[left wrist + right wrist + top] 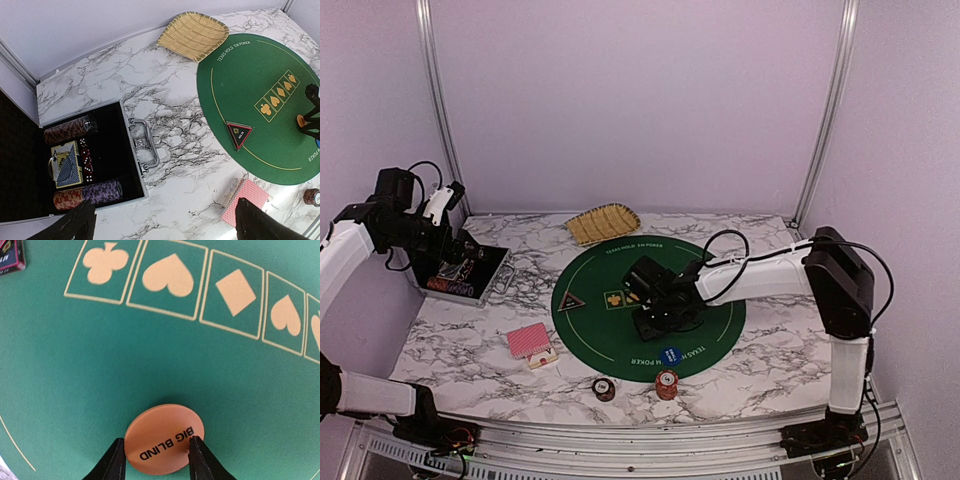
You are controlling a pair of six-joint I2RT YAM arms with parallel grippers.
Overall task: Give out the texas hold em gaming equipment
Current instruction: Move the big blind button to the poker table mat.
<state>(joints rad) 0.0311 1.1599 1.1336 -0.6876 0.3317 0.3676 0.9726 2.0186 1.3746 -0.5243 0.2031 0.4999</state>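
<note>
Orange button (161, 424), lower centre, flat on green mat (150, 365), clasped edgewise by right gripper (156, 440), presumably for moving; left gripper (166, 212) spread open.

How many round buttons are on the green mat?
2: orange button between the right gripper's fingers; blue button at the mat's near edge. The arm may hide more.

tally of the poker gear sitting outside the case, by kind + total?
Round buttons: 2 (orange button, blue button)
Triangular button: 1
Red-backed card pile: 1
Chip stacks: 2 (dark chip stack, red/white chip stack)
Total: 6
</note>
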